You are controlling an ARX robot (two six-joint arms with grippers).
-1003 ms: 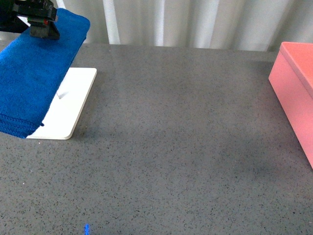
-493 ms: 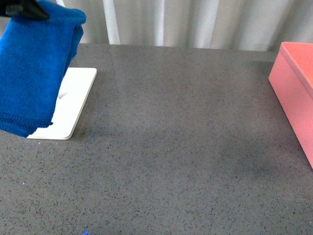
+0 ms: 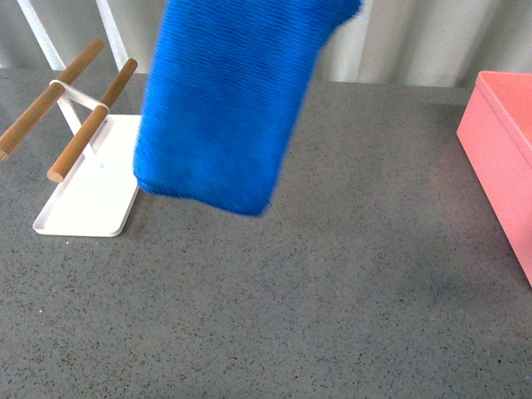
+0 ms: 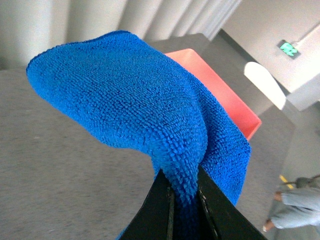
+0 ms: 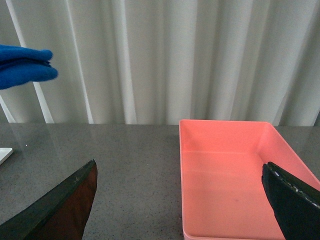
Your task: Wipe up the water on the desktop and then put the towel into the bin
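Blue towel hangs with its long axis vertical, pinched tight in the left gripper, in the air over the left-centre desktop. Wipe surface lies straight below; no water discernible. The bin sits far right, nearer the right gripper, which is spread wide and empty.

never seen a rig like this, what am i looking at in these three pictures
A robot with two arms, each ending in a two-finger gripper. The wide picture is from a camera on its body, looking over a grey desktop. On it stand a white rack with two wooden bars and a pink bin. The other two are from wrist cameras. The left gripper pinches a blue towel, which hangs in the air. The right gripper is open, empty, facing the bin.
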